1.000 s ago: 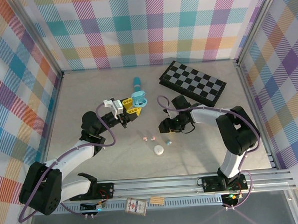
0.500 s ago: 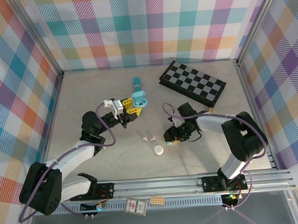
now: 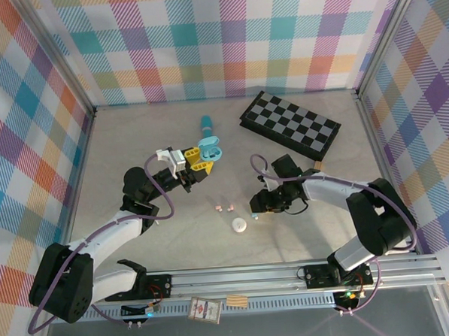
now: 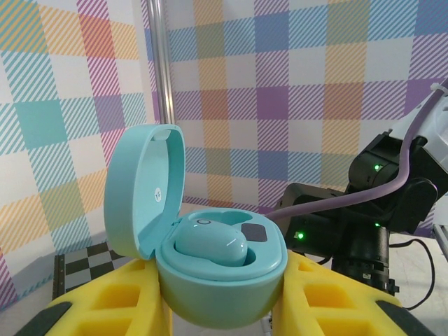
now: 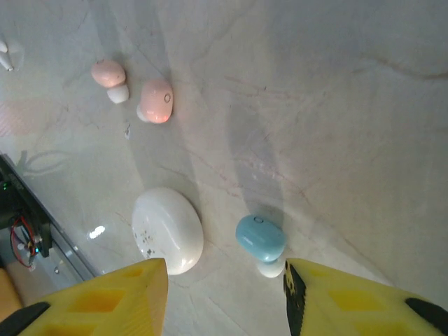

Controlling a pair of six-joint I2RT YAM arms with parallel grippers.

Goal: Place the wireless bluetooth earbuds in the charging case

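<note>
Pale tabletop (image 5: 336, 105), blue earbud (image 5: 260, 238) between jaws of released right gripper (image 5: 222, 280), left gripper (image 3: 199, 162) grasping teal case (image 4: 224, 287)

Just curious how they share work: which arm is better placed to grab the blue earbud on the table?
Right. The right gripper hangs open over the light blue earbud, a finger on each side. The left gripper is busy, shut on the open charging case farther back.

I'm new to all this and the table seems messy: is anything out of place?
Nothing looks broken, but loose on the table lie two pink earbuds close together and a light blue earbud beside the closed white case. The open blue case shows one bud seated.
</note>
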